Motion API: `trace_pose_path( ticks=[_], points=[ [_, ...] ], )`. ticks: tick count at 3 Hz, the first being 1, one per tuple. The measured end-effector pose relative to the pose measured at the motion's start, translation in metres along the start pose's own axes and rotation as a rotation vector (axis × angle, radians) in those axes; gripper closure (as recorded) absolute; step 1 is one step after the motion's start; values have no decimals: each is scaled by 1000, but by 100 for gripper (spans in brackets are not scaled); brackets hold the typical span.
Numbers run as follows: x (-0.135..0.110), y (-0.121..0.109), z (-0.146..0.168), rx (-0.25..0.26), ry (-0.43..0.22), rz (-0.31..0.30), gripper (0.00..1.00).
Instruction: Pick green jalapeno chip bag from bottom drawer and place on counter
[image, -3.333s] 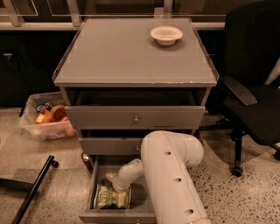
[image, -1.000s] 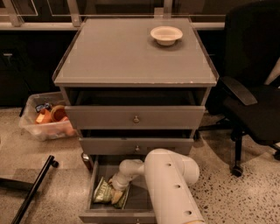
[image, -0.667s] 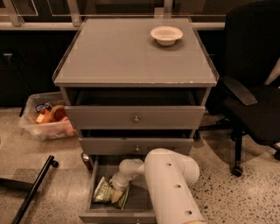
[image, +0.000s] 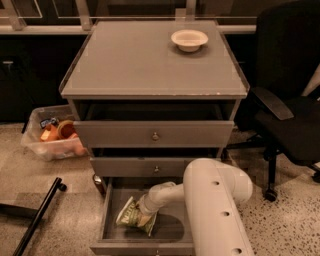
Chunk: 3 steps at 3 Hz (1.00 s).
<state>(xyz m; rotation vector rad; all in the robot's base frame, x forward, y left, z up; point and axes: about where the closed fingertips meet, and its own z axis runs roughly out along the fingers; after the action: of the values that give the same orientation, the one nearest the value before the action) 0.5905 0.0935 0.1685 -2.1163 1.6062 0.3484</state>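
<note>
Beneath the grey surface (image: 140, 65), the open bottom drawer (image: 167, 229) holds the green jalapeno chip bag (image: 132, 218) in the gripper's grasp, by which part impossible to tell; light, crinkly foil, probably best pinched at its upper seam.

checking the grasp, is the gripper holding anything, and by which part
Yes: the gripper, in the bottom drawer, holds the green jalapeno chip bag; by which part is impossible to tell.

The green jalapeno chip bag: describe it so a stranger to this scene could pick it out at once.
Start at the grey three-drawer cabinet; its bottom drawer stands open near the floor. In its left half lies the green jalapeno chip bag, with the white arm reaching down and its gripper at it. It is crinkly olive-green with pale lettering, unlike the grey drawer around it.
</note>
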Motion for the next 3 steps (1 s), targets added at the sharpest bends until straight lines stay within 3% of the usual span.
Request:
trace_pose_path(
  ticks=[1, 2, 3],
  points=[
    [7, -22, -55, 104, 64, -18, 100],
    [1, -20, -101, 135, 105, -54, 100],
    [-15, 6, -139, 79, 150, -105, 100]
  ],
)
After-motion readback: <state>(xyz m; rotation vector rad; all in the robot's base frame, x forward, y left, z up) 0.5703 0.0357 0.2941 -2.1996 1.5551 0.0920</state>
